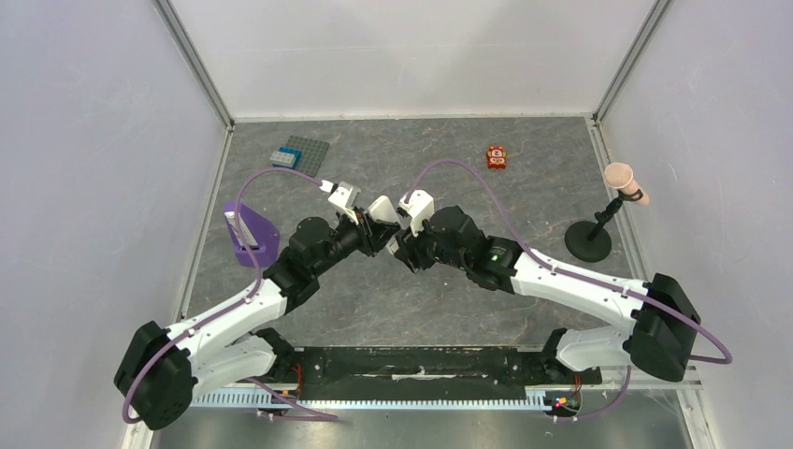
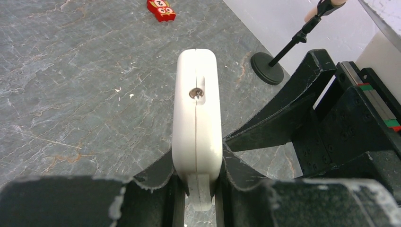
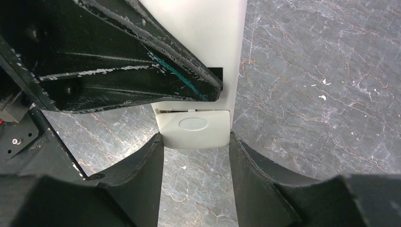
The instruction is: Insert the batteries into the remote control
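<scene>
The white remote control is held in the air between both grippers above the middle of the table. In the left wrist view it shows edge-on, with a seam and a small screw, and my left gripper is shut on its near end. In the right wrist view my right gripper is shut on the sides of the remote's ribbed battery-cover end, and a left finger lies across the plain white back. The grippers meet tip to tip in the top view, left and right. No batteries are in view.
A red-orange toy block lies at the back right, also in the left wrist view. A purple stand with a white piece is at the left. A grey baseplate with a blue brick is at the back left. A black-based stand is at the right.
</scene>
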